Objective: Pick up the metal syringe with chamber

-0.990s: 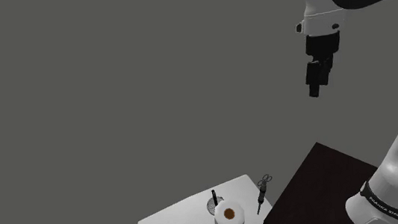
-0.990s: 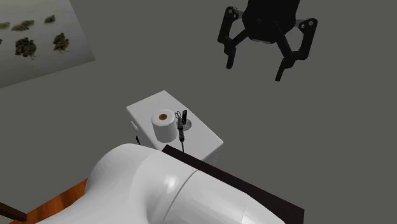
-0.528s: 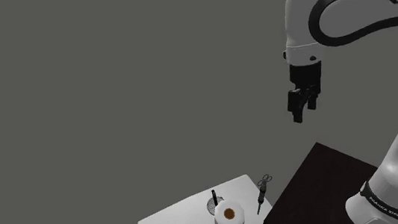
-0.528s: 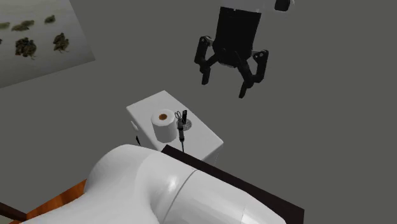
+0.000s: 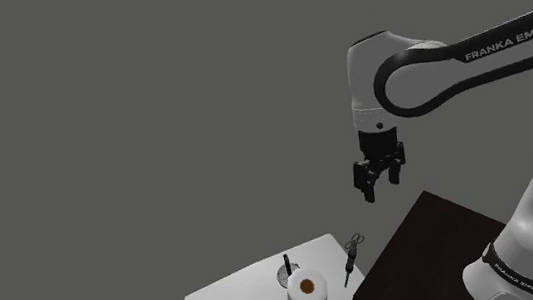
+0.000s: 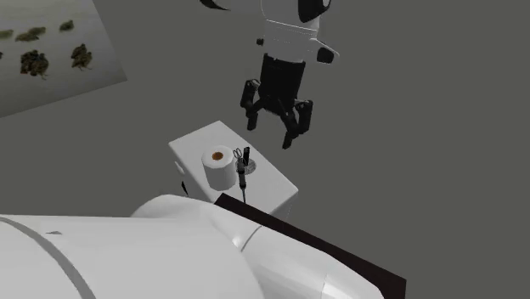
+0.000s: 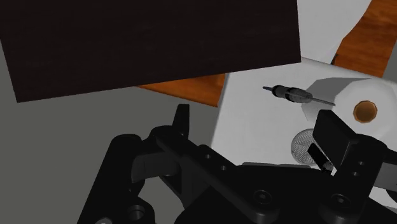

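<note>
The syringe [image 5: 349, 260] is a thin dark metal rod with finger rings at one end. It lies flat on a small white table [image 5: 233, 296], close to the edge nearest the stand. In the second exterior view the syringe [image 6: 242, 175] rests beside a paper roll. My gripper [image 5: 377, 177] hangs open high above the table, nearer the stand than the syringe and touching nothing. From the second exterior view the gripper [image 6: 271, 134] hovers above the table's far side. Beyond the spread fingers of the gripper [image 7: 257, 125], the wrist view has the syringe [image 7: 298, 95] on the white top.
A white paper roll [image 5: 307, 291] stands upright next to the syringe. A short black item [image 5: 287, 265] stands in a round metal mesh piece [image 7: 304, 145] behind it. The dark stand top [image 5: 430, 249] borders the table. Orange wooden floor [image 7: 191, 86] lies between them.
The arm has swung down and to the shoulder view's left, bringing the gripper much lower and closer to the table. The fingers stayed open. Nothing on the table moved.
</note>
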`<state>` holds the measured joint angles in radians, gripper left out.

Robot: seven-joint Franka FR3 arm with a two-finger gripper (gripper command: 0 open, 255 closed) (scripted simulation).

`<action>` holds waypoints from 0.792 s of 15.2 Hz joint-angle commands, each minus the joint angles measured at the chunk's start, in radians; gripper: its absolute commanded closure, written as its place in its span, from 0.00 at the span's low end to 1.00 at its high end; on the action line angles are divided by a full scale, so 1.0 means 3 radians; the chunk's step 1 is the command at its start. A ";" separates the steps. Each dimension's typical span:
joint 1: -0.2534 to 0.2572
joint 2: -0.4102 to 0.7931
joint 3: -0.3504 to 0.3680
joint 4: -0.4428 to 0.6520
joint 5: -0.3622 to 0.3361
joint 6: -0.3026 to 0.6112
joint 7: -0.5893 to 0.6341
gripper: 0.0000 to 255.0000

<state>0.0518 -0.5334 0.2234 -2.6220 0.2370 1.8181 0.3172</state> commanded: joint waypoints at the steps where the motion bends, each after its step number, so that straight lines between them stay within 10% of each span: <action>1: 0.0033 0.0212 0.0114 -0.0030 0.0109 0.0227 0.0165 0.00; 12: 0.0123 0.1330 0.0488 0.0082 0.0355 0.1176 0.0752 0.00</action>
<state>0.0867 -0.1499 0.3654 -2.5974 0.3418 2.1545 0.5374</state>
